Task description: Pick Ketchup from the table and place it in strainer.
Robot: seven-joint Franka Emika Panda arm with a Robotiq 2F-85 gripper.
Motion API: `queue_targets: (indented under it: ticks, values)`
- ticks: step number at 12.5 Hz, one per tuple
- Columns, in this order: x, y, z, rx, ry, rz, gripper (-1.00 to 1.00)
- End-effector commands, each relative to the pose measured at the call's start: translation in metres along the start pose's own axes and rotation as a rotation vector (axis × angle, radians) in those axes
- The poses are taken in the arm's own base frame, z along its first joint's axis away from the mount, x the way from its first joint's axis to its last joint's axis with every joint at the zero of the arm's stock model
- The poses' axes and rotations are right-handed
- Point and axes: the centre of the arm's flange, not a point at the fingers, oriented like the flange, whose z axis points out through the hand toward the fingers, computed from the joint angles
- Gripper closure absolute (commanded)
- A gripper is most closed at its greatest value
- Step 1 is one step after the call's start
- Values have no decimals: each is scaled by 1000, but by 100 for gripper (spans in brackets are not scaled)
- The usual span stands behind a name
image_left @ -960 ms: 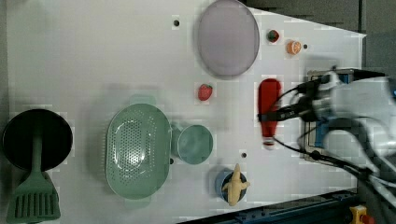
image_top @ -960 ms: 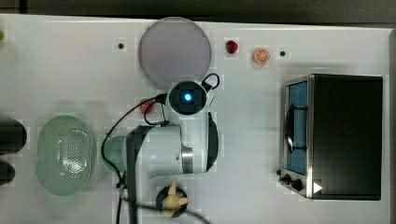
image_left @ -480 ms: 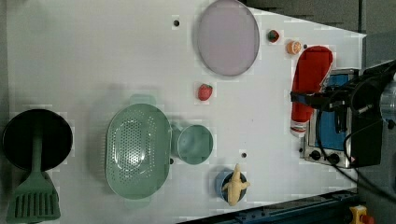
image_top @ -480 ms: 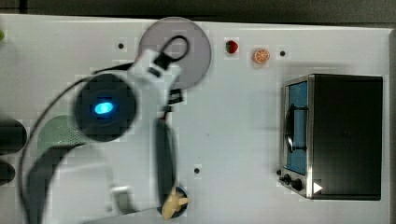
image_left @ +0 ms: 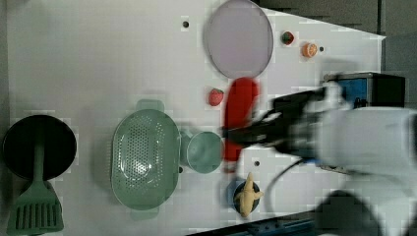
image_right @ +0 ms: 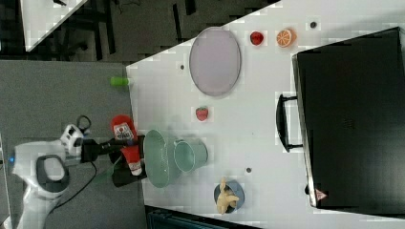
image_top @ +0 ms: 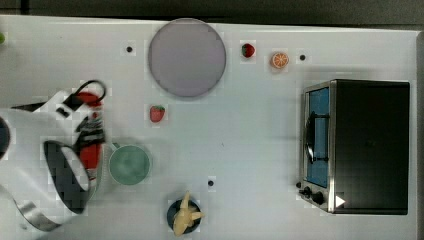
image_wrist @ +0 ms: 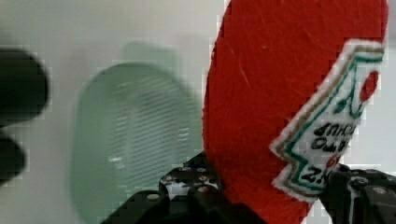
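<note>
The Ketchup [image_left: 241, 101], a red squeeze bottle with a white-and-dark label, hangs in the air with my gripper [image_left: 235, 135] shut on its middle. In the left view it appears over the right side of the green cup [image_left: 204, 151], right of the pale mint strainer [image_left: 145, 162]. The top view has the Ketchup [image_top: 90, 156] and gripper [image_top: 92, 131] at the table's left, with my arm covering the strainer. The right view places the Ketchup [image_right: 122, 129] just left of the strainer [image_right: 156, 160]. In the wrist view the Ketchup [image_wrist: 266, 102] stands between the fingers [image_wrist: 187, 189], the strainer [image_wrist: 130, 135] below it.
The green cup [image_top: 130, 164] touches the strainer's side. A strawberry [image_top: 157, 113] and a grey-lilac plate [image_top: 186, 57] lie farther back. A blue bowl with a banana [image_top: 185, 217] sits near the front edge, a toaster oven [image_top: 360, 145] at the right. A black pan [image_left: 39, 147] and green spatula [image_left: 34, 211] lie left of the strainer.
The arm lifted the Ketchup off the table and swung it across toward the strainer, leftward in the top and left views. The grip on the bottle stayed shut.
</note>
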Motion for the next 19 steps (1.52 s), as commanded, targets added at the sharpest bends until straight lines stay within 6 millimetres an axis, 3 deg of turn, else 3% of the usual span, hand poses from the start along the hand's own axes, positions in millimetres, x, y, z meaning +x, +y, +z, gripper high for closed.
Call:
queue_targets:
  ticks: [1,5,8,9,11,12,14,16,19]
  values:
    - [-7,-33,31,55,1,257,-21]
    - [-9,-67,89,119,-29,270,-21]
    - [-4,-68,131,144,-39,252,-21]
    - [-4,-66,145,139,-52,246,-30]
    - [0,-61,161,141,-51,237,-72]
    - [7,-62,152,167,-13,246,-95]
    - [15,-61,125,174,27,311,-100]
    - [24,-53,82,155,79,415,-100]
    - [35,-9,13,65,147,491,-100]
